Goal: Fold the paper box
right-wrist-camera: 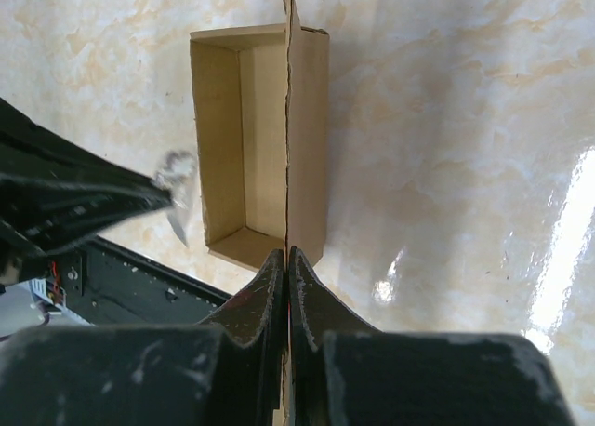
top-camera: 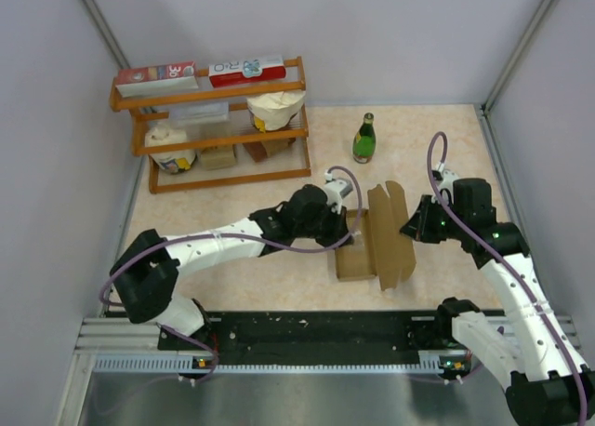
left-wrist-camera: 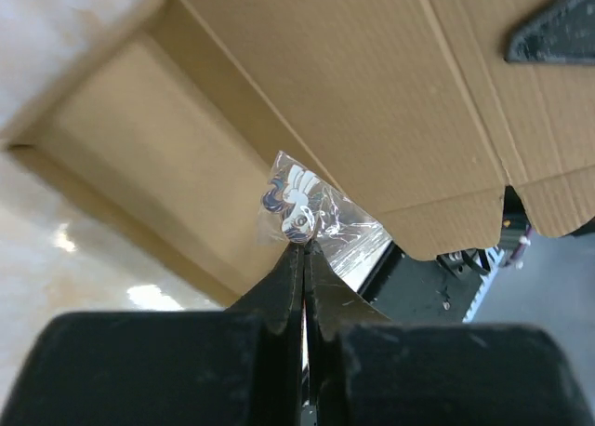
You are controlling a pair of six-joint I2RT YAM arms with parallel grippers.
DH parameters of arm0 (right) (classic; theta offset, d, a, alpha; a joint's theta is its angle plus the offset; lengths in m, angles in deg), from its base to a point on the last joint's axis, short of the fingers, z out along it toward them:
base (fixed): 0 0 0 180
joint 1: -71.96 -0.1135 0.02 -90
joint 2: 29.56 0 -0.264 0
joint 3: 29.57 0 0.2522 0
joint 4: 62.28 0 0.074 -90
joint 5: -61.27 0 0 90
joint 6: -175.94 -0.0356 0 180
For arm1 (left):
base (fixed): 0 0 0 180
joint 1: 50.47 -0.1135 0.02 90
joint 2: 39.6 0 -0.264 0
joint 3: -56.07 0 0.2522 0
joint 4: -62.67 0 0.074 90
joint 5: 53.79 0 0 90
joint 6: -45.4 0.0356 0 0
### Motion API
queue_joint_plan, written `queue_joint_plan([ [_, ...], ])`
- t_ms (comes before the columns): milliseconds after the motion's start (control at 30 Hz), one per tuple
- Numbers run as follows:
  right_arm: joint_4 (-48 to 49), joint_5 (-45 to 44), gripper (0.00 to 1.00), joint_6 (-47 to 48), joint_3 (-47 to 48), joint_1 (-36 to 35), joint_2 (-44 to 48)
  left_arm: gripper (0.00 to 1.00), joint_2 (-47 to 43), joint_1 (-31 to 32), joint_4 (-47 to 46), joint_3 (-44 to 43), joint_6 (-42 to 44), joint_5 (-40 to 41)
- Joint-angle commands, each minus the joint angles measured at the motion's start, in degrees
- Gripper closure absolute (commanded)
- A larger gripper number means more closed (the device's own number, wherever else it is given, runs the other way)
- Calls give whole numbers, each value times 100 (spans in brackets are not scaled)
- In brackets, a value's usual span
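Note:
The paper box [top-camera: 361,255] is a plain brown tray lying on the table, with its lid panel [top-camera: 391,232] standing upright along its right side. My right gripper [top-camera: 410,228] is shut on the thin edge of that lid [right-wrist-camera: 287,119], and the open tray [right-wrist-camera: 244,147] shows beyond its tips [right-wrist-camera: 287,255]. My left gripper [top-camera: 351,229] hovers over the tray, shut [left-wrist-camera: 304,247] on a small clear plastic bag [left-wrist-camera: 299,212] holding a printed piece. In the right wrist view the same bag [right-wrist-camera: 177,186] hangs just left of the tray.
A wooden shelf [top-camera: 223,128] with cartons and jars stands at the back left. A green bottle [top-camera: 364,138] stands behind the box. A black rail [top-camera: 316,333] runs along the near edge. Grey walls close in both sides.

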Motion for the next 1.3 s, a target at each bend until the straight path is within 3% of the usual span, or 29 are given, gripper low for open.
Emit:
queue_joint_plan([
  [0,216,87,99,96,18,48,108,100,377,268,-124,-336,159,-118],
  [67,207,87,99,105,9,48,117,97,457,295,-151,-345,141,-65],
  [267,198,78,99,114,9,48,108,70,510,313,25,-406,194,234],
  [500,128,113,99,158,79,57,56,67,440,304,-116,-424,132,418],
  [667,-109,262,100,351,246,57,-190,67,-130,138,129,-240,18,1041],
  [967,-837,456,100,922,904,40,-769,61,-2002,-1005,-63,1447,-386,1210],
  [1267,-1155,-378,100,1159,1704,-776,-1464,55,-2259,-1260,-221,2107,-263,1298],
])
